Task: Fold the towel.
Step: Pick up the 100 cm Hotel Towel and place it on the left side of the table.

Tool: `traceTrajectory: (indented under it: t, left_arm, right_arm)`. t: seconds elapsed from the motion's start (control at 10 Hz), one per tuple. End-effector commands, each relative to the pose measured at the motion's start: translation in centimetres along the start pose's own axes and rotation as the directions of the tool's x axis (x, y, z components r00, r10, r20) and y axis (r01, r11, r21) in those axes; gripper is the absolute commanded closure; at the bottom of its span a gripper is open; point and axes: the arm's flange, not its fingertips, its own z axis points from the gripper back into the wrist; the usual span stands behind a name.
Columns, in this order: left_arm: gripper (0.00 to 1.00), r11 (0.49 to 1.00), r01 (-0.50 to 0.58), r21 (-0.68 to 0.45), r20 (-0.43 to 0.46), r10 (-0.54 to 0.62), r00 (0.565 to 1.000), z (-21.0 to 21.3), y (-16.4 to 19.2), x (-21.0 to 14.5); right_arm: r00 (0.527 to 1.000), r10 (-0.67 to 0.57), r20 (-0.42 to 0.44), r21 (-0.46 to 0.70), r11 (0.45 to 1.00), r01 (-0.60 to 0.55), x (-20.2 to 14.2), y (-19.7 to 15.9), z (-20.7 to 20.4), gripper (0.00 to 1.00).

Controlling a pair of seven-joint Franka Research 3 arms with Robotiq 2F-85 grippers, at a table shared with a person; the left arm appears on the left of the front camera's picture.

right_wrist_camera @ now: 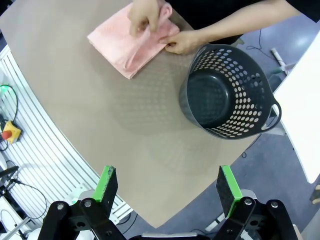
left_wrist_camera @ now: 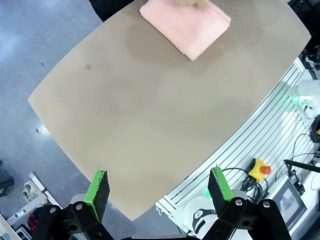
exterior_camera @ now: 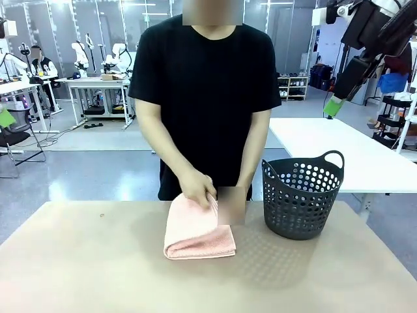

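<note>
The towel is a light salmon-pink terry cloth lying folded into a small rectangle on the tan table, just left of the basket. A person in a black shirt stands at the far side with both hands on the towel's far edge. My left gripper hangs open high over the table's near edge, far from the towel. My right gripper is also open and raised, with the towel and the person's hands well ahead of it. Neither gripper holds anything.
A black perforated basket with handles stands empty on the table right of the towel, and it appears in the right wrist view as well. My right arm hangs at the upper right. A white table stands behind the basket.
</note>
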Motion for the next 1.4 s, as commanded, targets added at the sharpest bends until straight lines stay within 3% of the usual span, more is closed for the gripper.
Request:
traceTrajectory:
  t: [0.0,1.3]
  left_arm:
    - [0.00,1.000,0.001,0.006,0.000,-0.001,1.000,0.33,-0.07,0.01]
    - [0.00,1.000,0.001,0.006,0.000,-0.001,1.000,0.33,-0.07,0.01]
  right_arm:
    - [1.000,-0.006,-0.008,-0.006,1.000,0.006,-0.07,-0.07,0.05,0.00]
    - [1.000,-0.006,-0.008,-0.006,1.000,0.006,-0.07,-0.07,0.05,0.00]
